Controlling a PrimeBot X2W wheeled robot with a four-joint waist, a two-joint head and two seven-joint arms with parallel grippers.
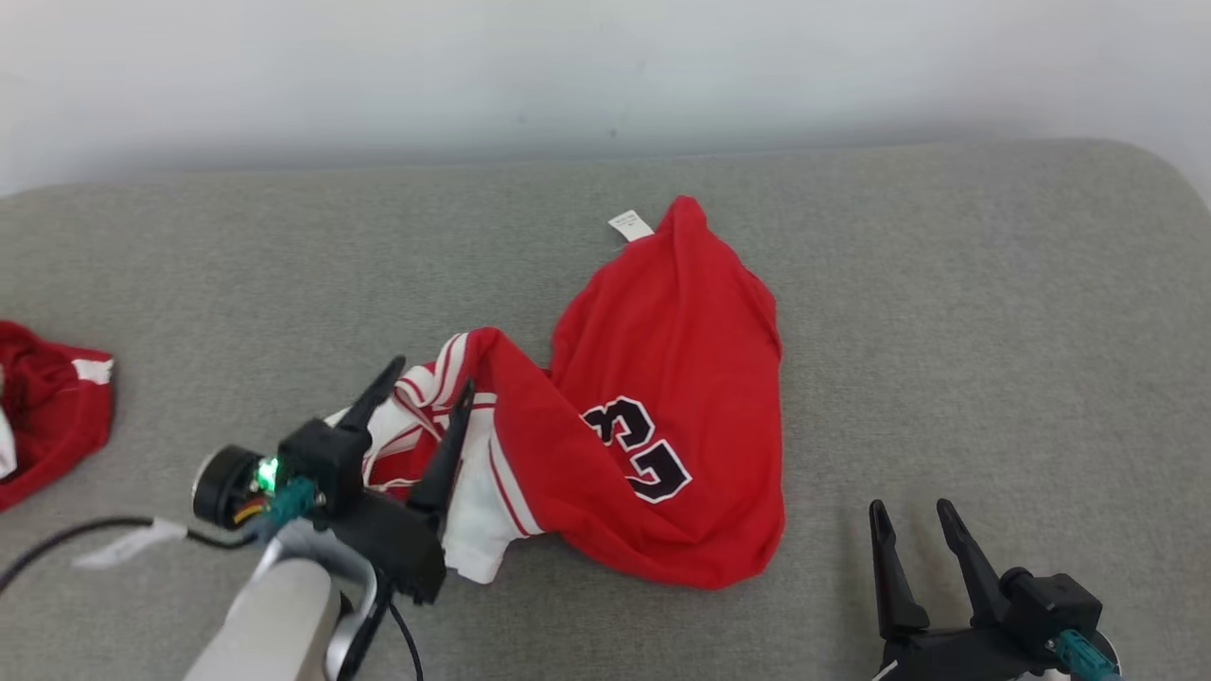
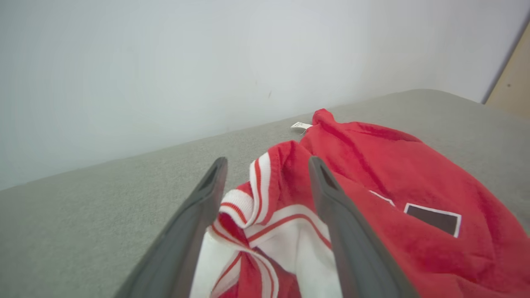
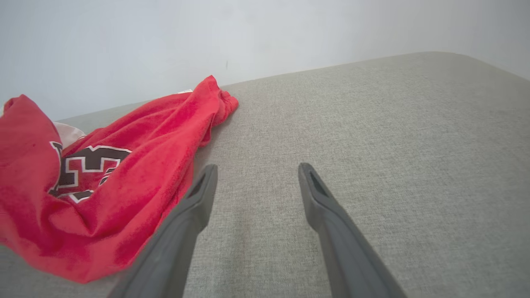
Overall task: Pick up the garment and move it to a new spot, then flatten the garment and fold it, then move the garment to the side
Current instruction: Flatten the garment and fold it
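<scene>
1. Broadly, a grey fabric-covered surface [image 1: 946, 284] spreads across the head view, and its far edge meets a pale wall [image 1: 605, 66].
2. The garment [image 1: 672, 378], a red jersey, lies crumpled near the middle of the surface. Its red bulk sits to the right, bearing a black number [image 1: 639, 449] outlined in white, and its white striped end trails toward the lower left.
3. A second red cloth [image 1: 47, 416] with a white patch lies at the left edge, well apart from the garment.
4. The left gripper [image 1: 432, 374] sits over the garment's striped end with its fingers spread apart. In the left wrist view the striped trim [image 2: 265, 215] lies loose between the two fingers.
5. The right gripper [image 1: 913, 506] is at the lower right, over bare surface near the garment's right side. Its fingers are spread with nothing between them.
6. A thin black cable [image 1: 76, 534] curves in from the left edge to the left wrist.
7. A small white label [image 1: 631, 225] sticks out beside the garment's far tip.
</scene>
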